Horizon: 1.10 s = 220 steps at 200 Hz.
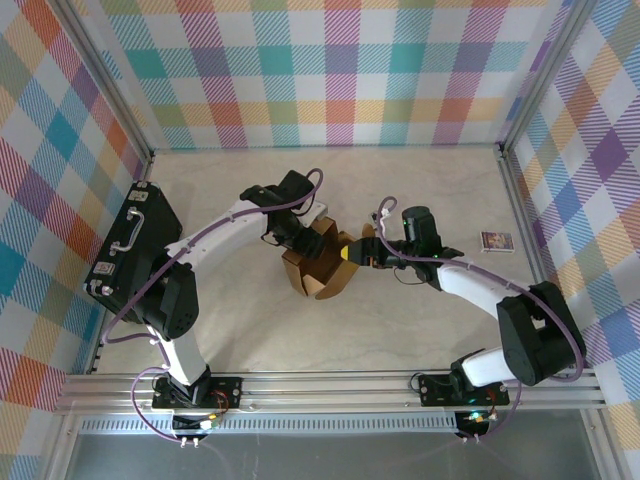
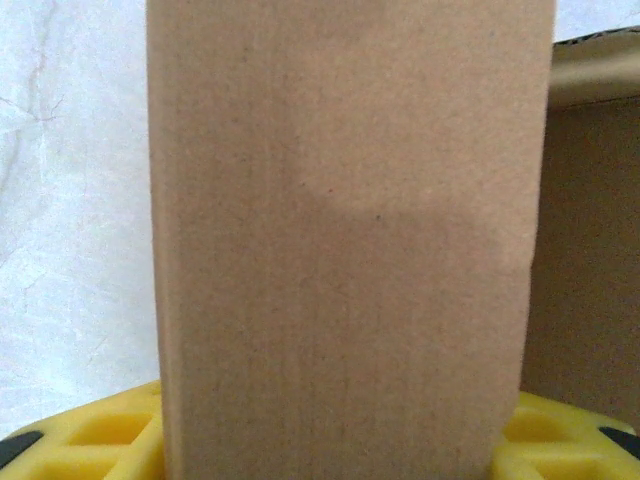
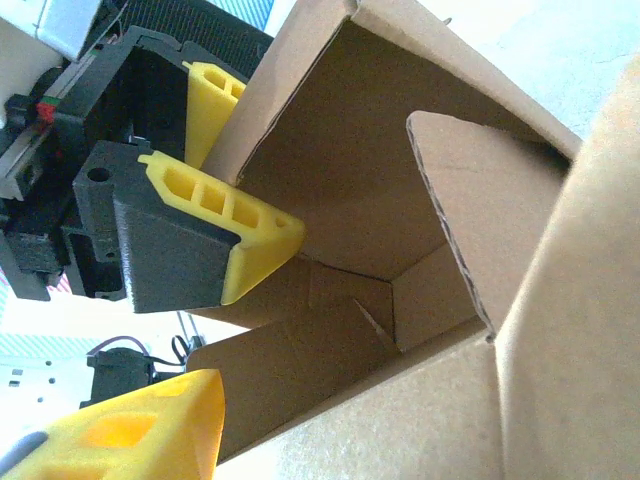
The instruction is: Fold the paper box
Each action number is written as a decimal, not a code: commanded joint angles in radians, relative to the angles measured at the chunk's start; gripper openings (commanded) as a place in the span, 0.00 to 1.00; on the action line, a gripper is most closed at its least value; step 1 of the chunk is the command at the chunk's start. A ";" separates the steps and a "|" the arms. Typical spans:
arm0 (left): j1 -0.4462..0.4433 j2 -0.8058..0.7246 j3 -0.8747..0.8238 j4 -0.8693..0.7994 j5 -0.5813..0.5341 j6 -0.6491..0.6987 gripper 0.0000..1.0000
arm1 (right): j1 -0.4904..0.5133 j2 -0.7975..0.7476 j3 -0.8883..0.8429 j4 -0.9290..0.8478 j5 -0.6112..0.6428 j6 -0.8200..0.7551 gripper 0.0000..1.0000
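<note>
The paper box (image 1: pixel 322 262) is a half-formed brown cardboard shell, tilted at the table's centre between both grippers. My left gripper (image 1: pixel 292 240) holds its far-left wall. In the right wrist view its yellow fingers (image 3: pixel 235 225) straddle that wall of the box (image 3: pixel 400 180), one inside and one outside. In the left wrist view a flat panel of the box (image 2: pixel 350 250) spans the gap between the fingers (image 2: pixel 90 440). My right gripper (image 1: pixel 358 252) is at the box's right opening. One of its yellow fingers (image 3: pixel 130 430) stands off the near wall; cardboard hides the other.
A black hard case (image 1: pixel 130 250) with a handle lies along the left wall. A small printed packet (image 1: pixel 497 241) lies at the right, beyond the right arm. Plaid walls close in three sides, and a metal rail (image 1: pixel 330 385) runs along the near edge.
</note>
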 commanded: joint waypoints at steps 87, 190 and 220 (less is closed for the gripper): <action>-0.004 -0.045 -0.038 0.016 0.022 -0.006 0.54 | 0.006 -0.025 -0.091 -0.040 0.071 -0.084 0.54; -0.019 -0.052 -0.118 0.051 -0.049 -0.060 0.54 | 0.006 -0.033 -0.143 -0.091 0.149 -0.116 0.51; -0.020 -0.050 -0.118 0.045 -0.075 -0.060 0.54 | 0.006 -0.058 -0.192 -0.132 0.212 -0.102 0.51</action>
